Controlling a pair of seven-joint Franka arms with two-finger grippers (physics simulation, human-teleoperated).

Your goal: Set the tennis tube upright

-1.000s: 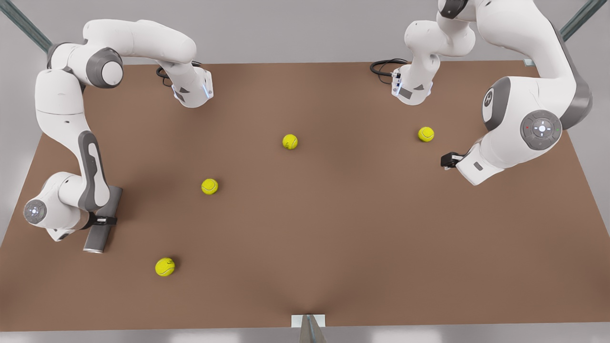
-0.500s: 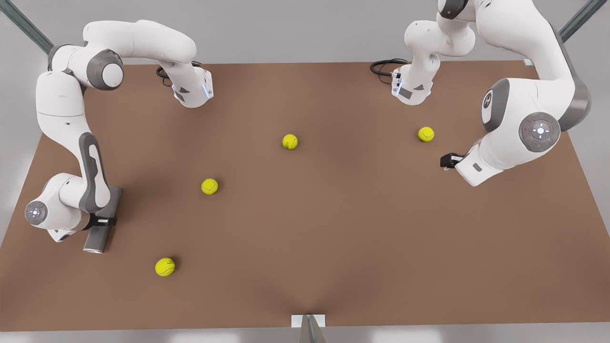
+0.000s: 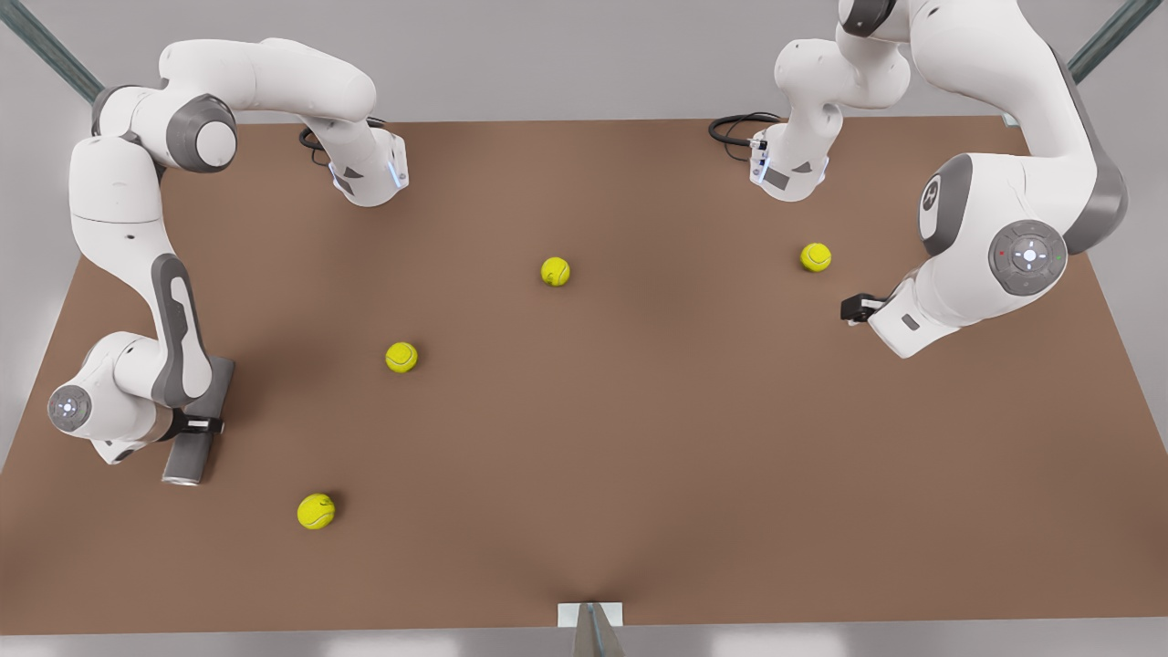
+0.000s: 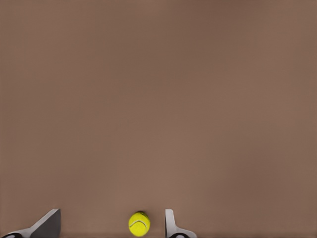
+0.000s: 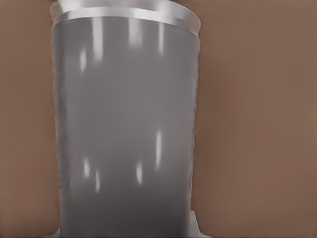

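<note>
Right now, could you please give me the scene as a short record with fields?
tennis tube: lying on the table, near the front view's left edge
right gripper: fingers clamped across the tube
left gripper: open above the table at the front view's right, waiting
tennis balls: four loose on the table; nearest the tube
tube upright: not yet

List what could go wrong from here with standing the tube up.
1. The right gripper grips the tennis tube near its middle while it lies on the table; its smooth wall may slip or spin between the fingers when tilted.
2. One tennis ball lies near the tube's open end; a swing could knock it.
3. The tube is long and narrow, so it may topple over.
The left gripper waits, open, apart.
</note>
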